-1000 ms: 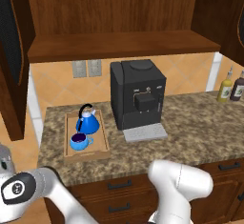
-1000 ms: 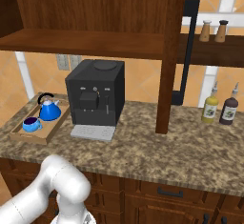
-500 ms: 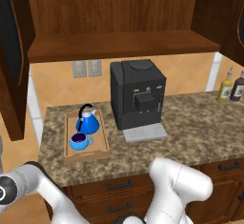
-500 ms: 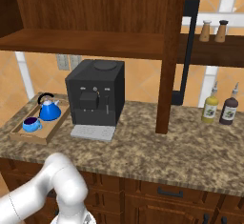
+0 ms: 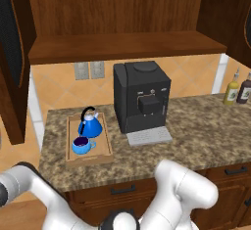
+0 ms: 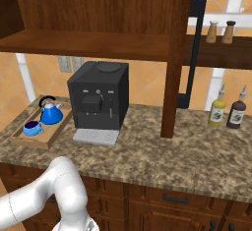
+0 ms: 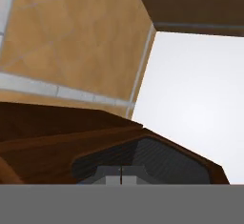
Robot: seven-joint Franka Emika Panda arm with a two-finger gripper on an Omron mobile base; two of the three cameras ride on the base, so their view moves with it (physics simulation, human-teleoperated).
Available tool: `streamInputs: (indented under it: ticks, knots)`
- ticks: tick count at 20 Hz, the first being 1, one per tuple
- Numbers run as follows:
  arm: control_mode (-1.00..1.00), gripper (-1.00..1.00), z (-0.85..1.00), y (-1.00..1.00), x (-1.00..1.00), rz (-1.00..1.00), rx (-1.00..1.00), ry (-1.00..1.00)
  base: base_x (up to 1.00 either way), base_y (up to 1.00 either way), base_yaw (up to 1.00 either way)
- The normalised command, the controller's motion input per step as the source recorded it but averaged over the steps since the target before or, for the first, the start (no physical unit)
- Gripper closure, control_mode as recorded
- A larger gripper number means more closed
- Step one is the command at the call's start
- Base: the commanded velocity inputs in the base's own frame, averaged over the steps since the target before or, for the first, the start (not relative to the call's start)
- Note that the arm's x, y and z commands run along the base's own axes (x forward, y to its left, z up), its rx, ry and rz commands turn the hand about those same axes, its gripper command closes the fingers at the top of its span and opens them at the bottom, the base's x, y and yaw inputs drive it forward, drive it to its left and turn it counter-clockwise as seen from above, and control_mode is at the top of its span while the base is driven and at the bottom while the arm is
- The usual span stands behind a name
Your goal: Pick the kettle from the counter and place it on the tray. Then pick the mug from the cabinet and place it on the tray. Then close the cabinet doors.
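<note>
Dark ribbed panel fills the space just ahead of the claw (image 7: 121,179), whose two tips are pressed together with nothing between them. That panel belongs to a cabinet door (image 7: 95,154), seen at a tilt from the hand, with orange wall tile (image 7: 71,37) and a pale white surface beyond it. I cannot tell whether the tips touch the door.

Out on the counter (image 5: 196,136), the light-wood tray (image 5: 105,150) sits at the left end. On it stands the blue kettle (image 5: 92,126) toward the back, upright, and the blue mug (image 5: 81,146) just in front of it, also upright.

A black coffee machine (image 5: 142,97) stands near the tray, to its right, with a grey drip plate at its foot. Two bottles (image 6: 227,111) stand together at the far right end of the counter.

Above, the cabinet (image 5: 122,9) is open, its shelf board bare wood. One door (image 5: 12,48) hangs swung out at the left, another (image 6: 196,53) at the right edge-on.
</note>
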Motion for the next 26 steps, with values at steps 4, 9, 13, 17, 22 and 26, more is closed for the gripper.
streamInputs:
  ticks: [4, 9, 13, 17, 22, 26]
  knots:
    - [-1.00, 1.00, 0.27, -0.03, 0.00, -0.14, 0.04, -0.14, 0.00, 0.00, 0.00]
    - [-1.00, 1.00, 0.07, -0.28, 0.00, -0.10, 0.09, -0.05, 0.00, 0.00, 0.00]
    - [-1.00, 1.00, 0.08, -0.24, 0.00, -0.07, 0.10, -0.03, 0.00, 0.00, 0.00]
    - [-1.00, 1.00, 0.33, -0.11, 0.00, -0.07, 0.09, -0.01, 0.00, 0.00, 0.00]
    - [-1.00, 1.00, 0.23, -0.07, 0.00, -0.06, 0.07, -0.05, 0.00, 0.00, 0.00]
    - [-1.00, 1.00, 0.06, -0.18, 0.00, -0.07, 0.15, -0.22, 0.00, 0.00, 0.00]
